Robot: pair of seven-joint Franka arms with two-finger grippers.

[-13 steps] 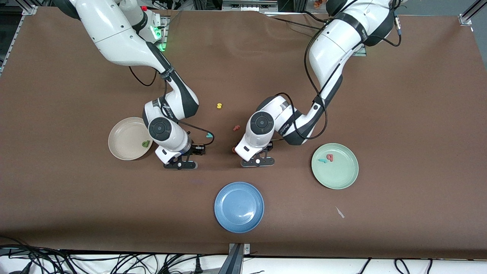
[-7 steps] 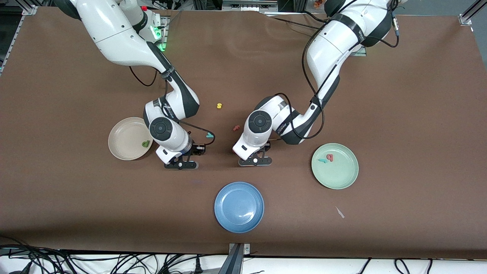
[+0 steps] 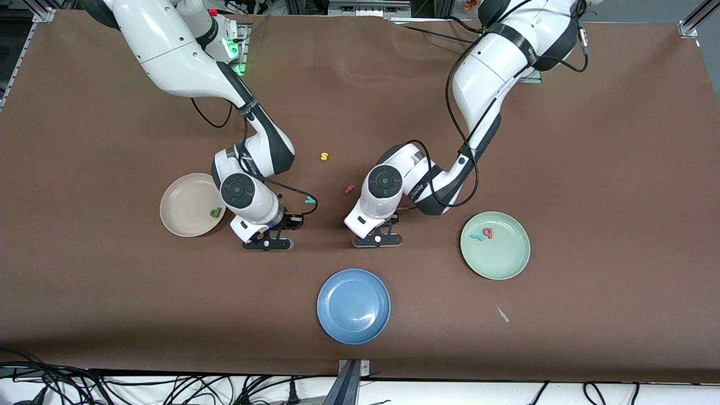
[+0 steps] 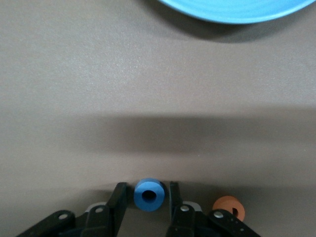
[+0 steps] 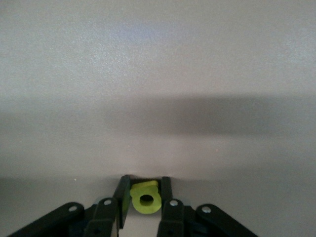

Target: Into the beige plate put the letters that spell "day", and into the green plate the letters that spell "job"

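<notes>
The "d" [image 3: 215,212] lies in the beige plate [image 3: 183,194], the "j" [image 3: 477,237] and "b" [image 3: 487,232] in the green plate [image 3: 503,264], the "y" [image 3: 309,199] on the table [image 3: 607,169].

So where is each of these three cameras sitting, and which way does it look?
Front view: high across the table, facing both arms, three plates and loose letters.
Left wrist view: on the left arm, looking down past the left gripper around the blue "o"; the blue plate, also in the front view.
Right wrist view: on the right arm; the right gripper pinches the yellow "a".
</notes>
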